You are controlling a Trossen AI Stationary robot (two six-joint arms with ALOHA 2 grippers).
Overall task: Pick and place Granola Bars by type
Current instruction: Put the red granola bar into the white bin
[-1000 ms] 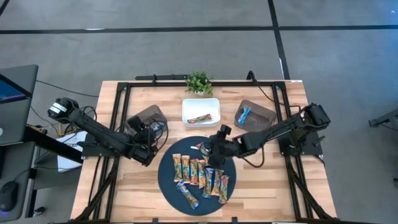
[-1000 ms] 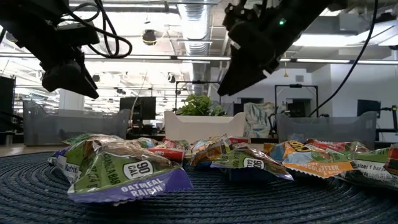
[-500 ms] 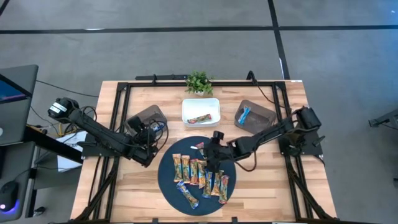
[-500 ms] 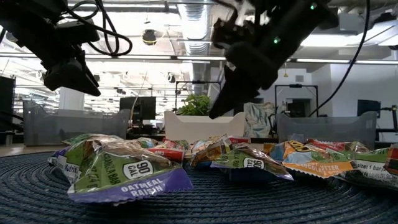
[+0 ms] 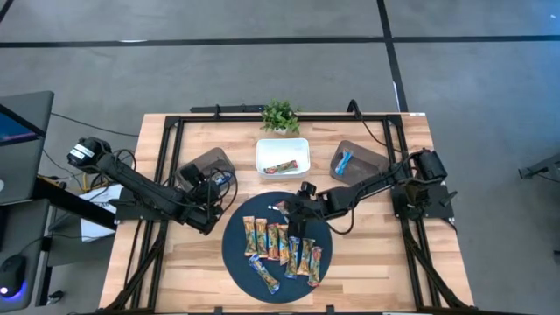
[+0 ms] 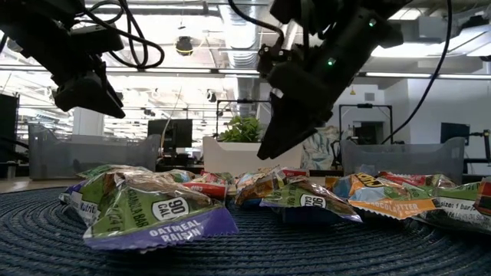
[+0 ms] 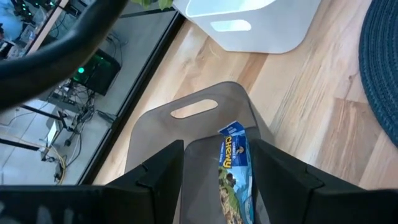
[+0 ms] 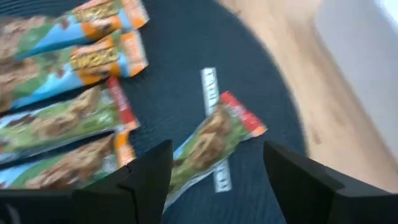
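granola bars (image 5: 282, 248) lie on a round dark woven mat (image 5: 236, 254) at the front middle of the bench, about ten in a loose row, with one red-ended bar (image 8: 214, 140) apart at the mat's back edge, lying over a thin white strip (image 8: 214, 124).

left to right: the left gripper (image 7: 217, 180) hangs with fingers spread and empty over a grey bin (image 5: 206, 164) at the left back, where a blue-ended bar (image 7: 233, 171) already lies. a white bin (image 5: 283, 157) at the back middle holds one red bar; a second grey bin (image 5: 360, 159) at the right back holds a blue one. the right gripper (image 8: 214, 177) sits low over the lone red-ended bar, fingers wide on either side, holding nothing.

risks, as judged: the fingers may pinch the white strip along with the bar, since the two overlap; the slick wrapper may slip or skew on closing; a wrong bin would mix types.

wrappers are shiny and crinkled, green-bodied, with orange, blue, red or purple ends.
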